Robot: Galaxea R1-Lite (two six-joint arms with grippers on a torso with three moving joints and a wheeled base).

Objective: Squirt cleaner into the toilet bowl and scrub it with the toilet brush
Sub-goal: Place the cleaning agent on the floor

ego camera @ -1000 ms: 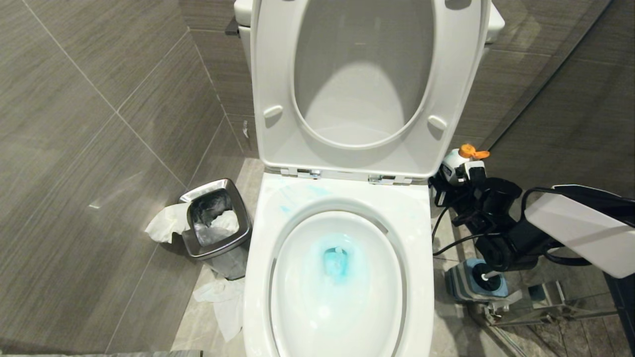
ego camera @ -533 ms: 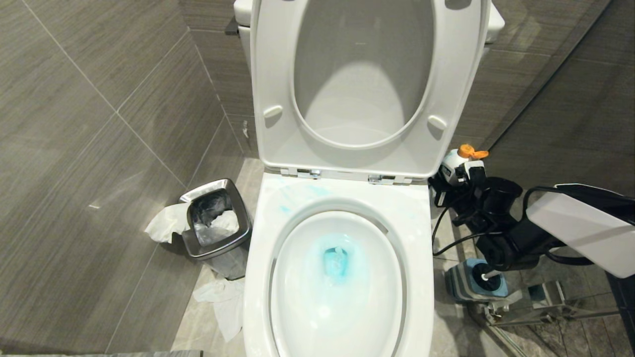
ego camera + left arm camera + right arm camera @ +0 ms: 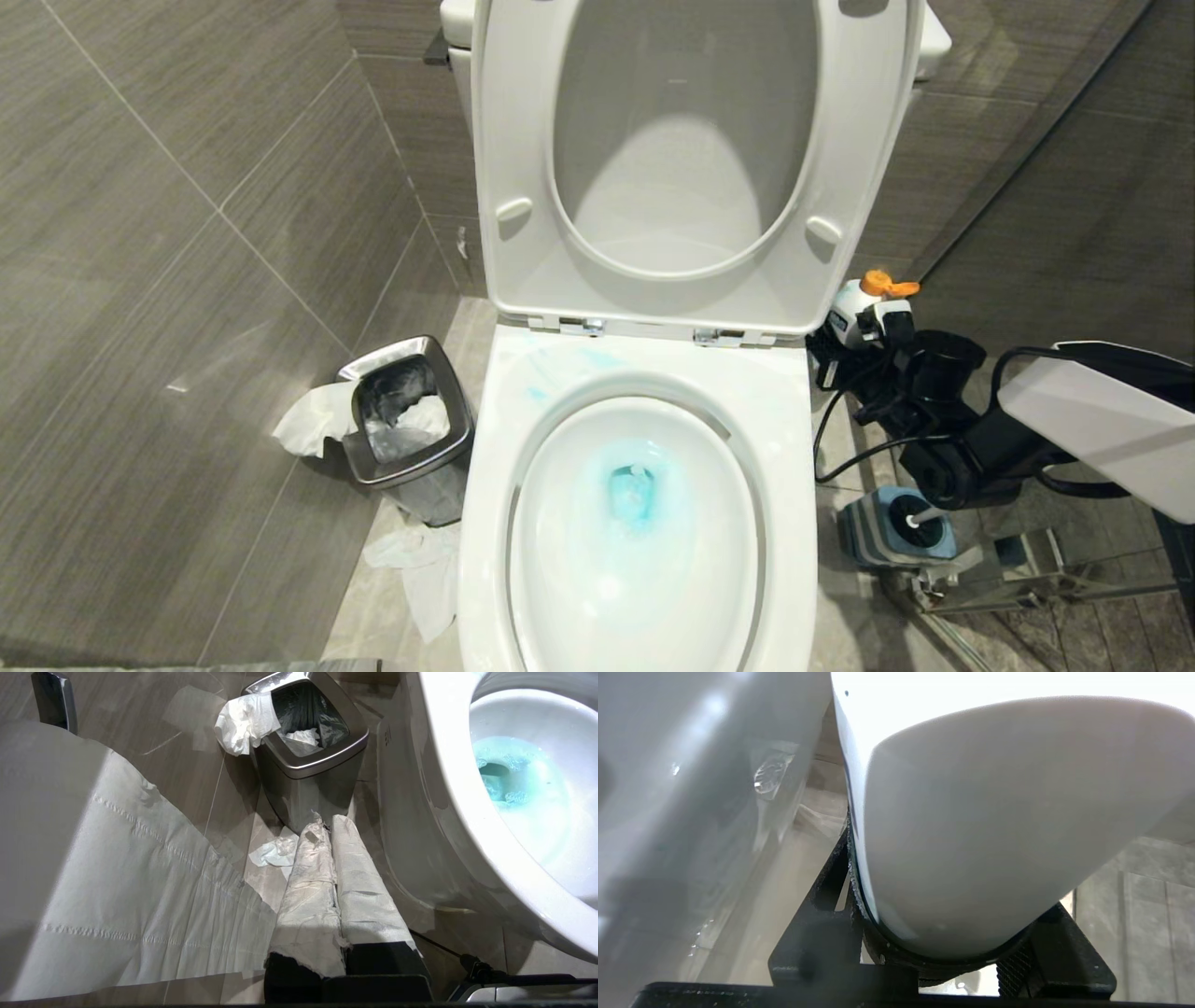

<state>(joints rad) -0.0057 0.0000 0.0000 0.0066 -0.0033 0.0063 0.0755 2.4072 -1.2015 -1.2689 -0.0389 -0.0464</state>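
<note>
Below right hand (image 3: 864, 341), toilet brush (image 3: 910, 521) upright in holder (image 3: 873, 541).

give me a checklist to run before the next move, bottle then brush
1. Cleaner in the toilet bowl: ok, water is blue.
2. Seat raised: ok.
3. Bottle gripped by the right end effector, beside the toilet: ok.
4. Toilet brush standing in its holder: ok, untouched.
5. Clear floor spot to set the bottle down: cannot tell.
6. Left end effector shut, tissue-wrapped, away from the bowl: ok.
</note>
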